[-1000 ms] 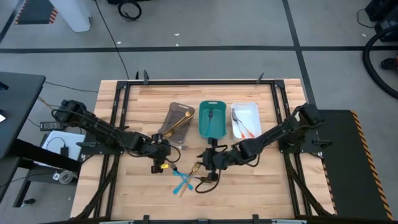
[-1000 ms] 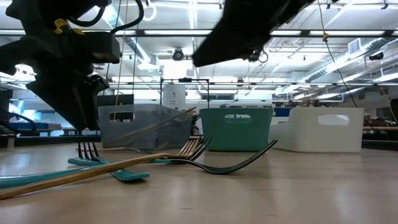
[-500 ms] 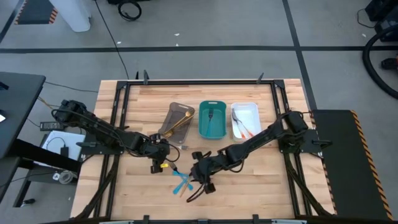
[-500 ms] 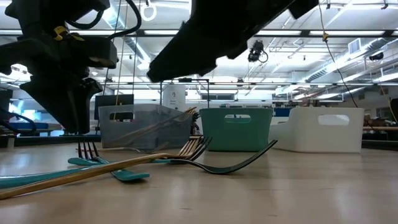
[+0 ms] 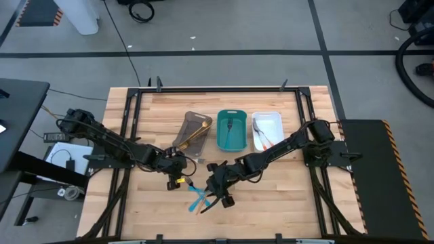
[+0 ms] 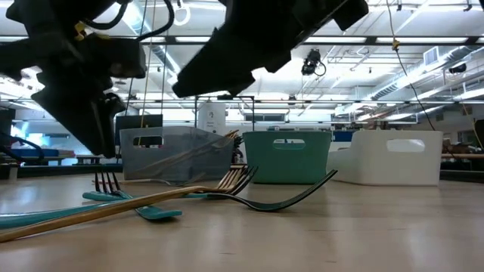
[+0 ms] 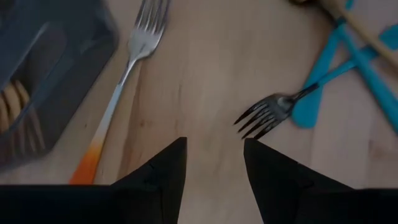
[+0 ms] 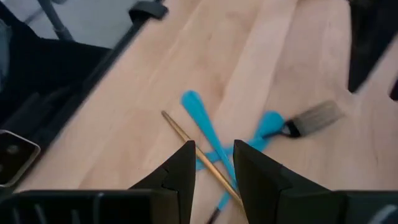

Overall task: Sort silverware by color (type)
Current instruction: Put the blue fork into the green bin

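Observation:
A small heap of silverware (image 5: 199, 198) lies on the wooden table near its front: blue-handled pieces (image 8: 204, 132), a gold piece (image 8: 198, 154) across them, and a dark fork with a blue handle (image 7: 268, 114). A silver fork with an orange handle (image 7: 122, 86) lies flat beside the grey-brown tray (image 5: 193, 131). My left gripper (image 7: 214, 158) hangs open above bare wood between the orange-handled fork and the dark fork. My right gripper (image 8: 214, 163) hovers open over the crossed blue and gold handles. In the low view a gold fork (image 6: 155, 199) and a dark fork (image 6: 296, 196) rest on the tabletop.
Three trays stand in a row behind the heap: the grey-brown one with gold pieces, a teal one (image 5: 230, 129) with a dark piece, and a white one (image 5: 267, 131) with orange-handled pieces. Bare wood (image 5: 285, 196) lies to the right of the heap. The two grippers are close together.
My right gripper has swung from in front of the teal tray toward the table's left and near edge, sinking a little and turning, and now hangs over the heap. My left gripper has stayed in place and rolled slightly. No silverware has moved.

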`<state>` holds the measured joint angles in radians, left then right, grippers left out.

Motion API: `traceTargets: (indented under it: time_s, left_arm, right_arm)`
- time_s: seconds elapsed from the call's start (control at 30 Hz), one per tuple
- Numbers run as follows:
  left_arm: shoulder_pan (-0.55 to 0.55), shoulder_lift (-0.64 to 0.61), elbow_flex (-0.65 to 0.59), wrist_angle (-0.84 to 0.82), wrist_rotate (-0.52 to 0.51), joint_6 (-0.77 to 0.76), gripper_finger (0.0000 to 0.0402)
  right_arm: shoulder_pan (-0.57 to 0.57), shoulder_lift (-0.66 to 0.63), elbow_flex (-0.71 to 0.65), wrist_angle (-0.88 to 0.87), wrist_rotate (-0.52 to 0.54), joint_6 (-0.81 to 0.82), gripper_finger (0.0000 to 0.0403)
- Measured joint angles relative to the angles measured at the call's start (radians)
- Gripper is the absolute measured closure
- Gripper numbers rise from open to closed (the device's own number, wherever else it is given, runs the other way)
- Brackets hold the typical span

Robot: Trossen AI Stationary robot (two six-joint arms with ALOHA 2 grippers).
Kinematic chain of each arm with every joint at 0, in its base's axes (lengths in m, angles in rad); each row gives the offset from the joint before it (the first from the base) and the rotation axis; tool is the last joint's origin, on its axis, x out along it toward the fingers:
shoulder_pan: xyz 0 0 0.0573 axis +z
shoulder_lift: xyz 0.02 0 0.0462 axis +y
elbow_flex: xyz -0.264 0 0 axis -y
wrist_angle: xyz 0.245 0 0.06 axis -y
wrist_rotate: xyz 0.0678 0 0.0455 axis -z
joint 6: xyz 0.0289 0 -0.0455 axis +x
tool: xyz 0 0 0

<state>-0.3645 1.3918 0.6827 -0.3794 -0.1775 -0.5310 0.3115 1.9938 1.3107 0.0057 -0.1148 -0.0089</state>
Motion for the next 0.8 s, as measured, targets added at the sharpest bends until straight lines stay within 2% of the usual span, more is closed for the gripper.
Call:
traceTargets:
  time_s: [0.2, 0.3, 0.53, 0.8]
  left_arm:
    - [-0.023, 0.0, 0.0, 0.109, -0.002, 0.122, 0.0233]
    - [-0.032, 0.0, 0.0, 0.165, -0.017, 0.13, 0.0233]
    - [-0.032, 0.0, -0.002, 0.194, -0.149, 0.088, 0.0233]
    - [-0.053, 0.011, -0.003, 0.187, -0.303, 0.062, 0.0233]
  right_arm:
    - [0.0, -0.019, 0.0, -0.114, 0.143, -0.013, 0.0288]
    - [0.003, -0.038, -0.002, -0.2, 0.217, 0.002, 0.0288]
    - [0.026, -0.098, -0.002, -0.33, 0.409, 0.016, 0.0288]
    - [0.033, -0.117, -0.02, -0.334, 0.525, 0.028, 0.0288]
